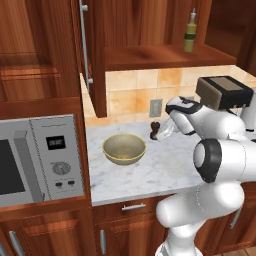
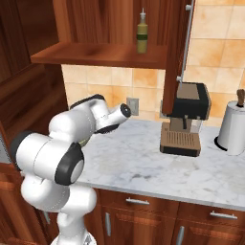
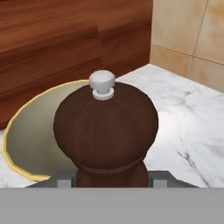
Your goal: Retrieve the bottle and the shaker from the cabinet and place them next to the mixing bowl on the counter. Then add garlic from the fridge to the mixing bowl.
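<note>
White-and-grey marbled stone forms the top of the bench (image 1: 150, 172), which runs beneath a backsplash of warm orange-beige tiles (image 1: 135, 87) and above dark reddish wood cabinet fronts with metal bar handles (image 1: 132, 206). Taking the mixing bowl (image 1: 124, 148) as landmark: this yellow-rimmed, olive-toned bowl stands upright on the bench, with a stainless microwave (image 1: 40, 160) built into the wood column on its left. Behind the bowl and to its right, a wall outlet (image 1: 156, 107) is set in the tiles. Above the bowl, the cabinet door (image 1: 92, 55) stands open, exposing a wooden shelf (image 1: 165, 54); the bottle (image 1: 189, 31), yellow-green with a slim neck, stands upright on that shelf, well above and to the right of the bowl. The shaker (image 1: 155, 130), a dark brown wooden mill with a small pale knob on top, is upright just to the right of the bowl and apart from it, its base at or very near the bench surface; contact cannot be confirmed. The gripper (image 1: 161, 134) reaches it from the right, and in the hand view its two finger tips (image 3: 64, 179) flank the waist of the shaker (image 3: 106, 131), open and not yet grasping it, with the bowl rim (image 3: 13, 162) visible just beyond. Farther right of the bowl stand a black-and-brown coffee machine (image 2: 186, 119) and, beyond it, a roll of paper towels (image 2: 233, 127) on its holder.
</note>
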Motion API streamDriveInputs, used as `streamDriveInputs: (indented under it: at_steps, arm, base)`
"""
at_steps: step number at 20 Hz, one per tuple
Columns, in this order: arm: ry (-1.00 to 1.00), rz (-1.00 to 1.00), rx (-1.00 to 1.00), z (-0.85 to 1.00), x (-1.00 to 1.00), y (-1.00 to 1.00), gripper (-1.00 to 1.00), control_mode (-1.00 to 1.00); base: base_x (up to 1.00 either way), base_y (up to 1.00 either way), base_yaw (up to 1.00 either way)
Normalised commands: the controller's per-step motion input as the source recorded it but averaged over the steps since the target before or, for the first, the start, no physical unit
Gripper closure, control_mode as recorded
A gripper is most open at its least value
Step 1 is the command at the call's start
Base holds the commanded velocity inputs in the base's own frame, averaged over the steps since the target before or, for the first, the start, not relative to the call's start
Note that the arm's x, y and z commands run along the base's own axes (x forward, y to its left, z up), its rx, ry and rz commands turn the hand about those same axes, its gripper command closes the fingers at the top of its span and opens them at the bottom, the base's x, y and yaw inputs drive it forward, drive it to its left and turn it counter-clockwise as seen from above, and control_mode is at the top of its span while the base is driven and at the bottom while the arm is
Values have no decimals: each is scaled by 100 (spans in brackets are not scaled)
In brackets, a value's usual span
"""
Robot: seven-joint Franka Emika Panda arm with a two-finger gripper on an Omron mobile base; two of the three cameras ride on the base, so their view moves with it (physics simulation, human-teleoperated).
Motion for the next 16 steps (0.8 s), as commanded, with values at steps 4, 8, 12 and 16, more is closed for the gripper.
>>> streamDriveInputs:
  at_steps: [4,8,12,16]
  arm:
    - [0,19,3,-6,2,0,100,-100]
    - [0,13,0,-3,1,0,100,-100]
    - [0,7,0,-15,0,0,100,-100]
    - [0,1,0,-41,0,0,100,-100]
  base:
    - [0,0,0]
    - [0,0,0]
    - [0,0,0]
    - [0,0,0]
